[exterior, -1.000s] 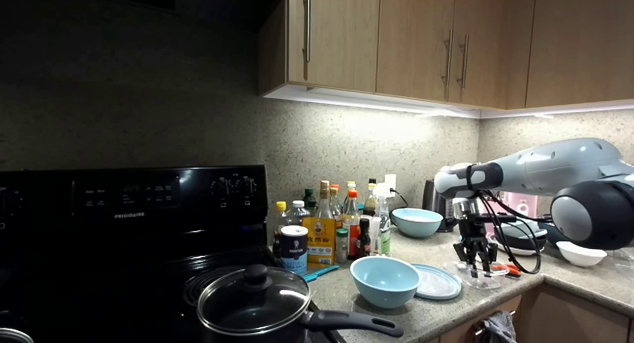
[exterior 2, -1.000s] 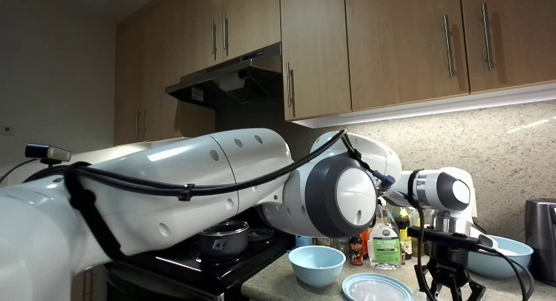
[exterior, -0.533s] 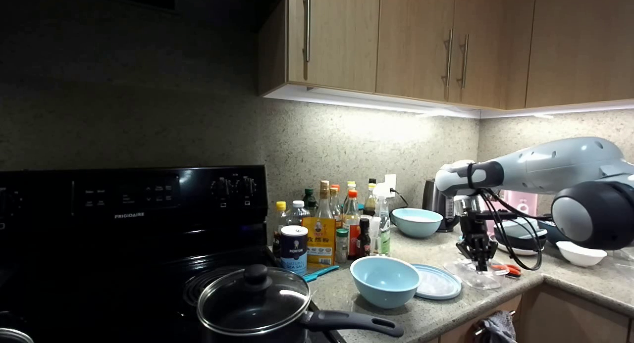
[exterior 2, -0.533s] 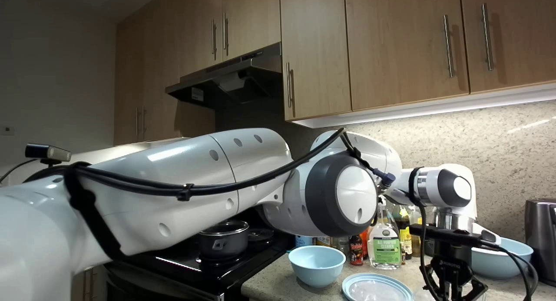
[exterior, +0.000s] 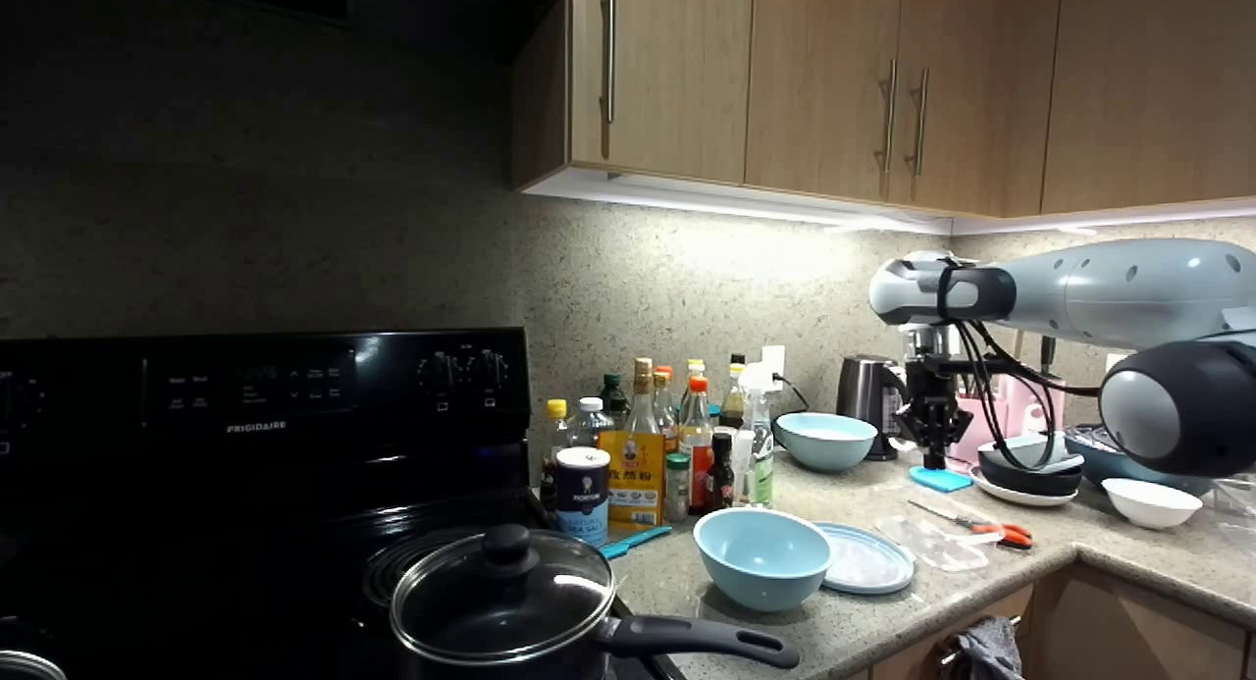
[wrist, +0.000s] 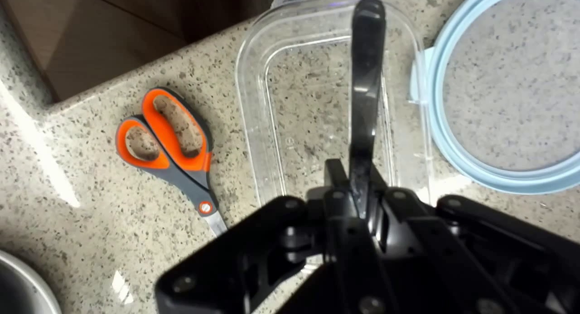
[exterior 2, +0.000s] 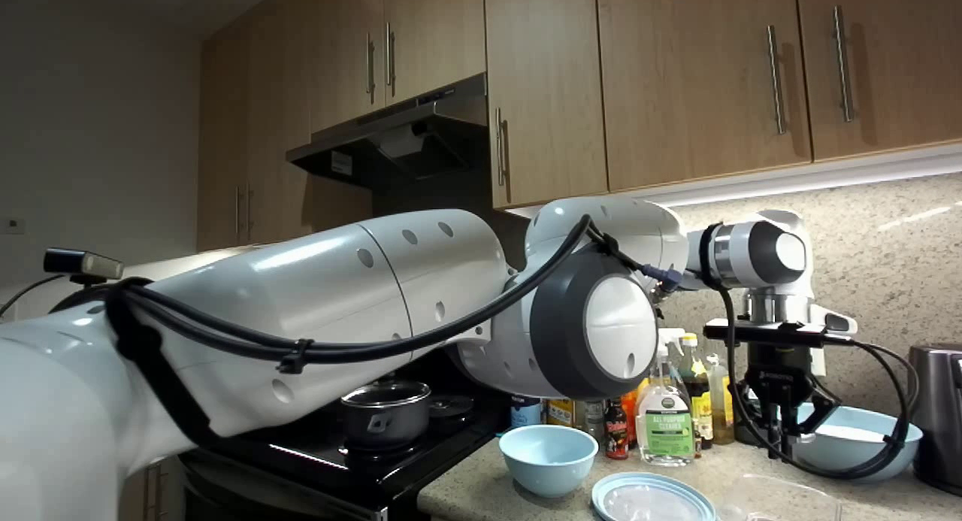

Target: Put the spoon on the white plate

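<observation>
My gripper [wrist: 357, 180] is shut on the handle of the spoon [wrist: 366, 74], a dark shiny strip pointing to the top of the wrist view. The spoon's other end is hidden behind the fingers. In both exterior views the gripper [exterior: 935, 459] [exterior 2: 782, 442] hangs above the counter, over the clear plastic container's area. The white plate [exterior: 1020, 496] lies right of the gripper in an exterior view, under a stack with a black bowl, so mostly its rim shows. A pale curved rim [wrist: 31, 275] is at the wrist view's lower left; I cannot tell whether it is the plate.
A clear container [wrist: 253, 123] lies below the gripper. Orange scissors [wrist: 167, 135] and a light blue lid [wrist: 438, 110] flank it. A light blue bowl [exterior: 763, 562], a kettle [exterior: 865, 405], a small white bowl [exterior: 1150, 503] and a lidded pot [exterior: 500, 601] stand around.
The fingers were apart at the clear container and have closed. The gripper has since risen well above the counter. The container, the scissors and a blue flat thing are now less covered.
</observation>
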You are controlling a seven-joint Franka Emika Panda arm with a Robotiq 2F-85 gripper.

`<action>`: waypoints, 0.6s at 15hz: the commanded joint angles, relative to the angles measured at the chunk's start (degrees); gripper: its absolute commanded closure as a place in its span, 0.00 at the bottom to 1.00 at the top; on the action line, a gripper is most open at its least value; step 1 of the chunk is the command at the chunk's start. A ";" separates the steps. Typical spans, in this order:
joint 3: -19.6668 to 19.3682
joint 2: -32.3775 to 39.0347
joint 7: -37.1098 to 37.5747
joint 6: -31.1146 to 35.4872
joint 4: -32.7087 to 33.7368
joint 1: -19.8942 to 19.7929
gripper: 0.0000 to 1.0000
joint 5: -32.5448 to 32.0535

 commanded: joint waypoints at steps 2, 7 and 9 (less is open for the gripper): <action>3.11 -3.54 0.69 -2.65 -1.41 0.55 0.97 -0.78; 4.26 -4.21 -0.31 -6.57 -1.92 2.86 0.97 -1.34; 4.52 -3.22 0.08 -4.21 -1.37 2.46 0.89 -0.93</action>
